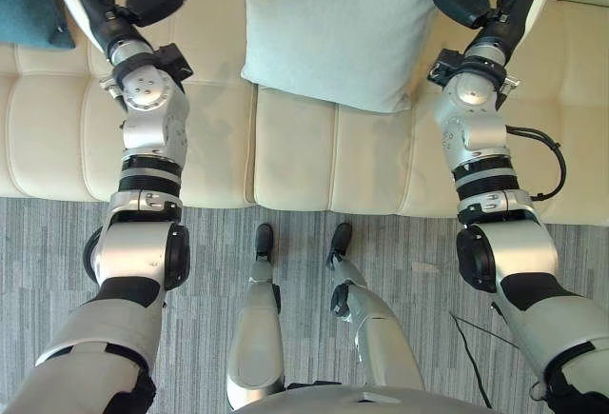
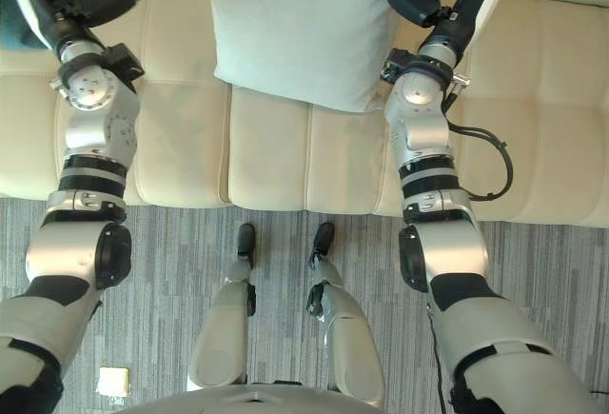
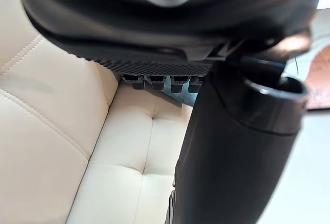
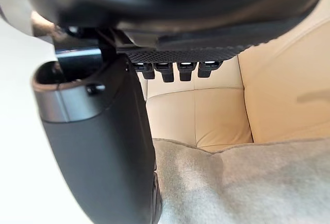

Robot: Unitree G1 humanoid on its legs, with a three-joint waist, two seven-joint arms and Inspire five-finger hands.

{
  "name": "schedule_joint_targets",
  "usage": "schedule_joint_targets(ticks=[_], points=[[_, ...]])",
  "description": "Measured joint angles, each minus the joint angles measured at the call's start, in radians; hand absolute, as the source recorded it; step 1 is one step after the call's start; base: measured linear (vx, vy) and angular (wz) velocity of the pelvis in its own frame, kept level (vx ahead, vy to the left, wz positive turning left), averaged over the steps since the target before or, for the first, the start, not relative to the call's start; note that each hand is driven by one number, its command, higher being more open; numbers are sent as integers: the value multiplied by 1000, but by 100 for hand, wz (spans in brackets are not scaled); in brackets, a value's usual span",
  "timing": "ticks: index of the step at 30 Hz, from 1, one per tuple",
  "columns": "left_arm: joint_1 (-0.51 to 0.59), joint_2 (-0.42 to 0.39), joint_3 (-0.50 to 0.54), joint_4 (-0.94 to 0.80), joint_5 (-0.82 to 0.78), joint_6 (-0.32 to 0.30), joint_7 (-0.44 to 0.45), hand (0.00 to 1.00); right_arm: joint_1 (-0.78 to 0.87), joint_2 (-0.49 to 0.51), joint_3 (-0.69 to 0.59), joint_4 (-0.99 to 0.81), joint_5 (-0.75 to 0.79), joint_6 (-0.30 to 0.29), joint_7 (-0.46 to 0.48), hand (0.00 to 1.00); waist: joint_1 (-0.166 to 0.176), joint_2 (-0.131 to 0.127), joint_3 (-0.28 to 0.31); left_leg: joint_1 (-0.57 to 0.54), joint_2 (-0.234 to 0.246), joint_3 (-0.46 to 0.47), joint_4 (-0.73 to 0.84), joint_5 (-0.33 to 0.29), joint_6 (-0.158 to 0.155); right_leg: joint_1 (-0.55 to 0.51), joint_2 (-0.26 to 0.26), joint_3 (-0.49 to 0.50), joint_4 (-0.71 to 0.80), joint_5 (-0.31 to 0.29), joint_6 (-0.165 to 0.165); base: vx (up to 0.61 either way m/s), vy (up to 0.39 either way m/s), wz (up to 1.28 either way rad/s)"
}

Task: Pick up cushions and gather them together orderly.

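As both arms reach over the sofa, the pale cushion lies top centre between the left hand and right hand, both spread wide and empty; the right thumb seems almost touching its edge. A teal cushion sits upper left.

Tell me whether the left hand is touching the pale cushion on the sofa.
Apart. The left eye view shows a strip of bare sofa between the left hand and the pale cushion.

A cream sofa is set on a grey striped carpet, where a small pale square is seen lying.
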Motion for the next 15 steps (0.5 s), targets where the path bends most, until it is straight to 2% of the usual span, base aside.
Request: schedule_joint_targets(ticks=[3, 10, 11, 12, 13, 15], points=[[1, 2, 54, 1, -59, -9, -17, 100, -4, -11, -23, 15, 76, 1, 18, 100, 7, 0, 0, 14, 0, -3, -10, 3, -2, 16, 0, -8, -8, 0, 0, 61, 1, 7], [49, 22, 62, 1, -135, -33, -80, 100, -6, -23, -55, 16, 137, 7, 44, 100, 7, 1, 0, 29, -3, -3, -26, 12, -1, 29, -3, -12, -13, 0, 0, 57, 3, 2], [76, 21, 62, -3, -150, -35, -87, 100, -6, -25, -63, 17, 144, 7, 44, 100, 5, 1, 0, 35, -4, -3, -28, 12, -1, 36, -3, -11, -17, 0, 0, 48, -2, 1], [173, 15, 62, -46, -155, -47, -95, 100, 4, -38, -63, 7, 144, 6, 46, 100, -1, 1, 1, 44, -6, -3, -29, 12, -1, 46, -3, -11, -26, 1, 1, 35, -2, 1], [204, 10, 62, -64, -155, -49, -99, 100, 13, -42, -64, -4, 144, 6, 46, 100, -1, 1, 1, 46, -6, -3, -30, 12, -1, 49, -3, -11, -28, 1, 2, 57, -6, 1], [345, -28, 61, -131, -151, -55, -110, 100, 96, -59, -62, -80, 142, -1, 55, 100, 2, 1, 1, 55, -8, -3, -35, 12, -1, 60, -3, -11, -36, 1, 2, 61, -8, 3]])
